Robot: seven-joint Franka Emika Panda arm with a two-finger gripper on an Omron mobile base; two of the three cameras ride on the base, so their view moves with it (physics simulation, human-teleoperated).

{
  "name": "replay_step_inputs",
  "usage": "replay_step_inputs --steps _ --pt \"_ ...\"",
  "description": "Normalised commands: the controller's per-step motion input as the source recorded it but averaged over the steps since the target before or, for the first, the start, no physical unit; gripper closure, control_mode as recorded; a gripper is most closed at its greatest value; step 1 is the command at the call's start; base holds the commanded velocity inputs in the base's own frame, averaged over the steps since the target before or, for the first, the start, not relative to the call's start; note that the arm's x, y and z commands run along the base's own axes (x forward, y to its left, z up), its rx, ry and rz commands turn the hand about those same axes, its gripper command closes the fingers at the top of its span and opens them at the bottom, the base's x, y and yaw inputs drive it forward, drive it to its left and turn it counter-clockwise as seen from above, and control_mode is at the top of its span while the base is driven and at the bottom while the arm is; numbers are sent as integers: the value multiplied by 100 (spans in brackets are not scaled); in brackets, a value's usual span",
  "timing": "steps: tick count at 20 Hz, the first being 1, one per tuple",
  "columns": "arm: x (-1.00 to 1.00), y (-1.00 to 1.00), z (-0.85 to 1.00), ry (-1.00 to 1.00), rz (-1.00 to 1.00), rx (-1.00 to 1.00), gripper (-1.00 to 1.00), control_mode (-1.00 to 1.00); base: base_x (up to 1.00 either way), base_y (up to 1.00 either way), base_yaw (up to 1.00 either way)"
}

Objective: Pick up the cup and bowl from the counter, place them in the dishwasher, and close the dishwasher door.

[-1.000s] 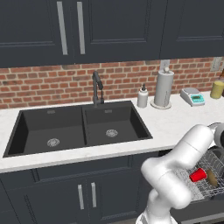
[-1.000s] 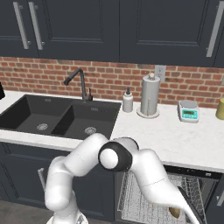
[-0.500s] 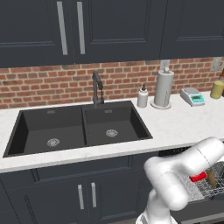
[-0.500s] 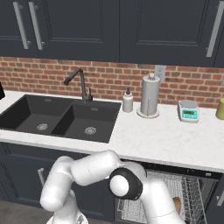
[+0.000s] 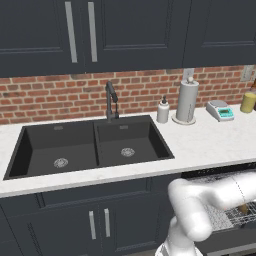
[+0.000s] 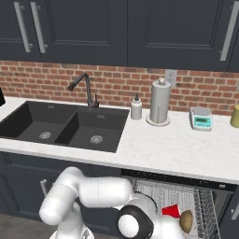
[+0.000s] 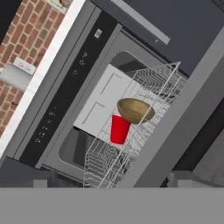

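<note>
- the red cup [image 7: 119, 129] and the brown bowl [image 7: 135, 110] sit touching in the wire rack [image 7: 131, 144] of the dishwasher [image 7: 87, 109].
- the gripper's fingers are wide apart, holding nothing.
- the dishwasher door [image 7: 183, 118] hangs open.

No text, label, brand or number can be read anywhere; the kitchen scale [image 6: 201, 118] has a teal display, but its digits are too small to read.
</note>
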Motion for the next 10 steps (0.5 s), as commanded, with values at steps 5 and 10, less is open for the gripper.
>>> replay_step_inputs --steps 5,10 --pt "23 21 -6 0 7 0 -100 -100 0 0 0" --pt "62 9 0 0 6 0 -100 -100 0 0 0"
